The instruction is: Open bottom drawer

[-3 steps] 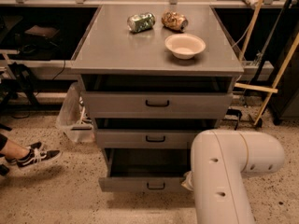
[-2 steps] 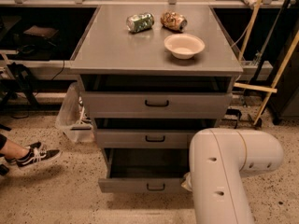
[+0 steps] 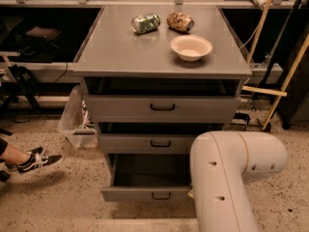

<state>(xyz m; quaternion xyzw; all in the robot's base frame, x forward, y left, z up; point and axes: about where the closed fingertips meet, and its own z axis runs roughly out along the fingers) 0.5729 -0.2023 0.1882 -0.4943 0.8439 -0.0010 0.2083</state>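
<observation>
Cabinet, grey metal, three drawers, with a flat top serving as table [image 3: 120, 52].

- Bottom drawer [image 3: 145, 193]: lowest of the three, pulled well out towards the camera. Its low front with a small black bar handle [image 3: 161, 195] stands forward of the two drawers above, and the plain grey inside shows behind it.
- Middle drawer [image 3: 130, 143]: front set a little forward, black handle at centre.
- Top drawer [image 3: 120, 108]: tallest front, widest handle, with a dark gap above it under the table.
- Arm [image 3: 227, 178]: white, bent at a bulky elbow, filling the lower right and covering the right end of the bottom drawer.
- Hand: mostly hidden behind the arm; it is shut, but what it holds cannot be told.
- On the table: green can [image 3: 145, 23] on its side at the back, brown crushed can [image 3: 180, 21] just right of it, pale bowl [image 3: 191, 47] nearer the front right.
- Floor [image 3: 48, 202], speckled: a black-and-white shoe [image 3: 39, 160] at left, and a clear plastic bag [image 3: 75, 117] beside the cabinet's left side.
</observation>
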